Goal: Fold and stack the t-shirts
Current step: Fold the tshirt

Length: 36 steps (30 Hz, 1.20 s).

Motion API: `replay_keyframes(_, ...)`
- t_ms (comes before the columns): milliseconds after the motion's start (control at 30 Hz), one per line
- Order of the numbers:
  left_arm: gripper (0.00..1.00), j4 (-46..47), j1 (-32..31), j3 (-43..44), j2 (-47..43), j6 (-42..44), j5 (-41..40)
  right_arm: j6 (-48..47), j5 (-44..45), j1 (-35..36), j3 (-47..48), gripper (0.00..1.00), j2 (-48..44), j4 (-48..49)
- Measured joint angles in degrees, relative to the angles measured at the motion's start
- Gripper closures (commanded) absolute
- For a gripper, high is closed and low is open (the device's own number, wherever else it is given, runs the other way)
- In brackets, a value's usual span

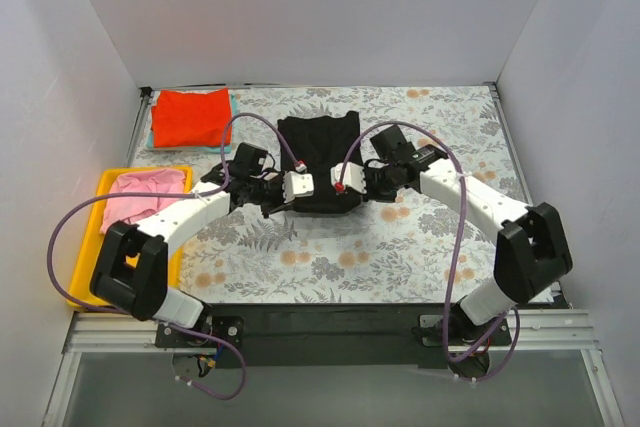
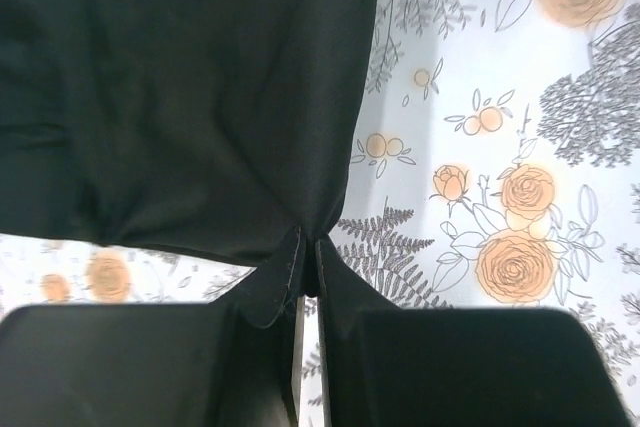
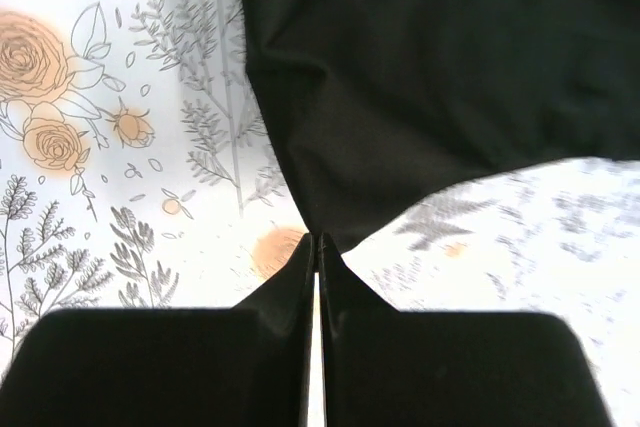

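1. One black t-shirt [image 1: 318,152], lying mid-counter [image 1: 400,247].
2. Left hand [image 2: 308,259]: clamped on its near-left corner.
3. Right hand [image 3: 317,247]: clamped on its near-right corner.
4. Red-orange t-shirt [image 1: 192,115]: far-left corner.
5. Pink t-shirt [image 1: 145,192]: inside yellow tray [image 1: 85,282].

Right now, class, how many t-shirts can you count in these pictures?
4. The black t-shirt lies mid-table; the red-orange t-shirt sits far left on the teal t-shirt, only its edge showing; the pink t-shirt is in the yellow tray. Others may hide beneath.
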Motion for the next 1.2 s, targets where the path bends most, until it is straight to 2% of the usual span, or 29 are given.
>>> replay_keyframes(267,1.0,-12.0,-0.7,3.0,-7.9,2.0,2.1,0.7,-0.1,1.0,2.8,0.99,-8.1,-7.3)
replay_keyframes(533,1.0,-27.5,-3.8,5.5,-22.6,-0.9,6.1,5.0,-0.9,9.1,2.4,0.99,-19.7,-18.0)
replay_keyframes(633,1.0,-29.9,-3.9,8.0,-26.6,-2.6,6.2,5.7,-0.9,10.0,3.8,0.99,-21.9,-20.0)
replay_keyframes(767,1.0,-29.7,-3.9,7.9,-27.8,-4.2,4.3,5.7,-0.4,10.0,6.7,0.99,-18.1,-21.1)
replay_keyframes(933,1.0,-26.1,-3.2,5.3,-23.3,-5.1,1.3,4.8,-0.1,9.6,11.0,0.99,-9.4,-21.3)
replay_keyframes(1200,1.0,-21.4,4.9,3.6,-15.3,-2.8,2.0,2.1,-1.9,5.0,19.5,0.99,4.3,-20.2)
